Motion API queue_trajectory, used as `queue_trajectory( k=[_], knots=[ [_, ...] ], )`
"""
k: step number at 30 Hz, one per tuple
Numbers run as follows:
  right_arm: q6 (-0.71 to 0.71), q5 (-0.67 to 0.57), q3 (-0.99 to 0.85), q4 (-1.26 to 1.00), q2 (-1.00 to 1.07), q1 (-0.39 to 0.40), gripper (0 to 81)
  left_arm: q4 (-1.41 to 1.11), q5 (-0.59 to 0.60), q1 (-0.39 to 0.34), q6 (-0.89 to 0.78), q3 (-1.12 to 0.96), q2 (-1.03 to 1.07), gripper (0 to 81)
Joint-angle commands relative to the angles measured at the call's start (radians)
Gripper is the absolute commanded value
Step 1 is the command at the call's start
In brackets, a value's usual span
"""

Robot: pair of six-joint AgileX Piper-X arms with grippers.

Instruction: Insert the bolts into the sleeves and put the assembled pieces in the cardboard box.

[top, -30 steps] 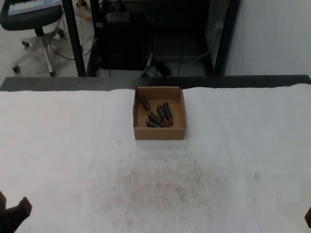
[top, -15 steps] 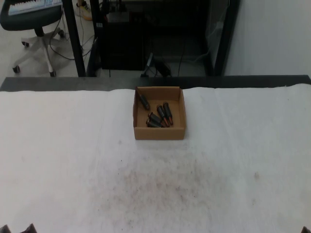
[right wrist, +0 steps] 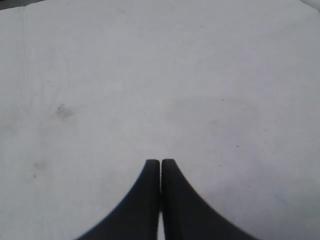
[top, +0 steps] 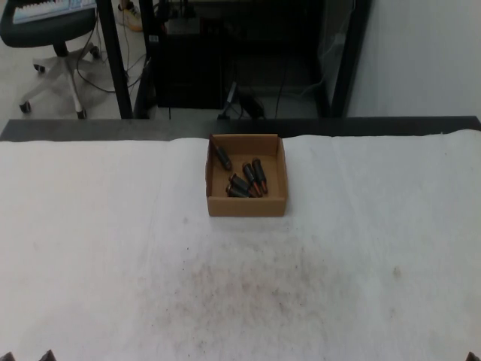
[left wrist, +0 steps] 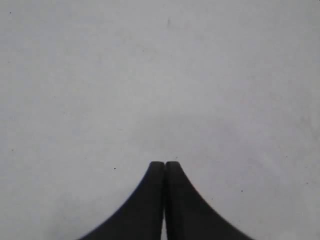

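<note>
Several assembled pieces [top: 248, 180] lie inside cardboard box [top: 246, 205], well ahead of both grippers, approx midway btw them. Left gripper [left wrist: 164, 165] & right gripper [right wrist: 160, 162]: fingers pressed together, empty, over white cloth [top: 338, 248]. Prob. task done, nothing left to grab.

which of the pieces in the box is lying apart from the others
The piece in the far left corner of the cardboard box. It lies alone by the back wall, while the other pieces are bunched together nearer the front.
</note>
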Motion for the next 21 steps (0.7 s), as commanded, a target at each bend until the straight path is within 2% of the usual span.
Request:
queue_trajectory(
  k=[1, 21],
  knots=[
    [0.006, 0.002, -0.010, -0.003, -0.005, 0.001, 0.8, -0.003, -0.001, -0.001, -0.009, -0.009, -0.003, 0.3],
    [0.006, 0.002, -0.010, -0.003, -0.007, 0.001, 0.8, -0.011, -0.001, -0.001, -0.009, -0.009, -0.041, 0.3]
  ],
)
